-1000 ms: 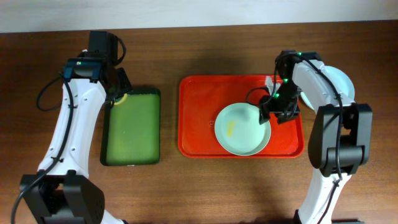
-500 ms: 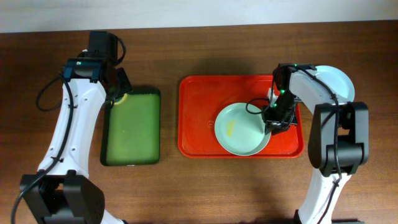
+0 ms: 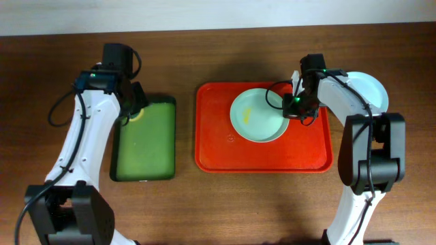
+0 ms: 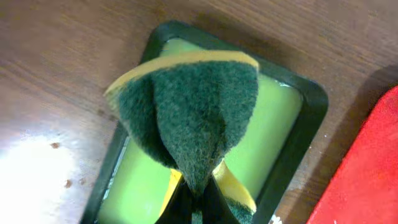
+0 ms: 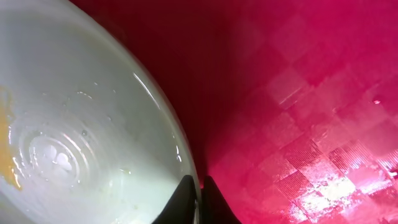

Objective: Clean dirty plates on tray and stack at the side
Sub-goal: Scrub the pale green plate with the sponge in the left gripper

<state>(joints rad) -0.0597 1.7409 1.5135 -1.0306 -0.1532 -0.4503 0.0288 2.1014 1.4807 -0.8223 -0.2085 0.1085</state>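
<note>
A pale mint plate [image 3: 255, 116] with a small yellow smear [image 3: 246, 114] is over the back middle of the red tray [image 3: 259, 156]. My right gripper [image 3: 294, 107] is shut on its right rim. In the right wrist view the jaws pinch the plate [image 5: 74, 124] edge at my right gripper [image 5: 200, 199], with a dark shadow on the tray [image 5: 298, 93] under that rim. A second plate [image 3: 371, 88] lies on the table right of the tray, partly hidden by the right arm. My left gripper [image 4: 198, 208] is shut on a folded green-and-yellow sponge [image 4: 193, 112].
A smaller green tray [image 3: 144, 139] with a dark rim lies left of the red tray, and my left gripper [image 3: 129, 112] hovers over its back left corner. Brown table shows between the two trays and along the front.
My right jaws closed on the plate's rim and carried it from the tray's front middle toward the back middle. The left arm shifted slightly with the sponge.
</note>
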